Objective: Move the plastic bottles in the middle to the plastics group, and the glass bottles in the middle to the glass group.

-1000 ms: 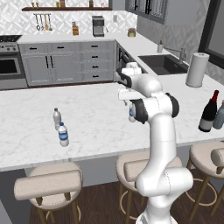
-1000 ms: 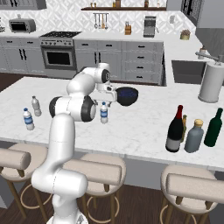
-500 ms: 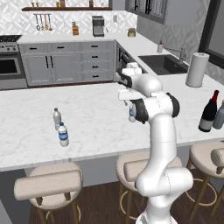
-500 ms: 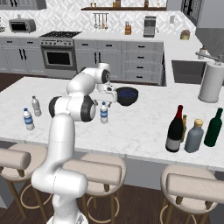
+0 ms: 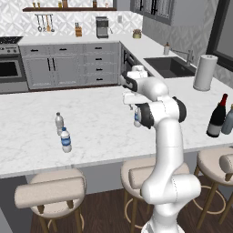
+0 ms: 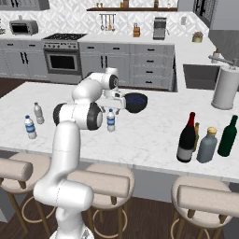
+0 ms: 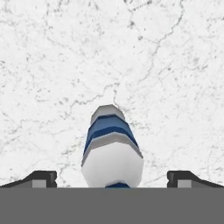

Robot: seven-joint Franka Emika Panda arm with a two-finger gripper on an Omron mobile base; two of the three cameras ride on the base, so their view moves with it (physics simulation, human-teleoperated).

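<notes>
The gripper [image 7: 112,177] hangs directly above the middle water bottle [image 6: 111,121], looking straight down on its blue cap [image 7: 112,164]. In the hand view both fingertips [image 7: 38,178] stand wide apart on either side of the cap, with marble showing between each tip and the bottle, so the jaws are spread and hold nothing. The bottle stands upright on the marble island counter [image 5: 100,132], just in front of the dark blue bowl [image 6: 136,102].

Compared with the pictures from a second ago and half a second ago, arm and bottle sit in practically the same places in both base views. Any descent over that interval is too slight to confirm at this resolution. The approach therefore reads as aligned but not yet closed: the grasp remains to be made.

The plastics group [image 5: 63,133], two small water bottles, stands well apart at the left end of the counter. The wine bottle [image 6: 187,138] and the grey-blue bottle [image 6: 207,145] stand at the right end beside a green bottle [image 6: 228,136]. Neither glass bottle appears handled, so most of the task likely remains.
</notes>
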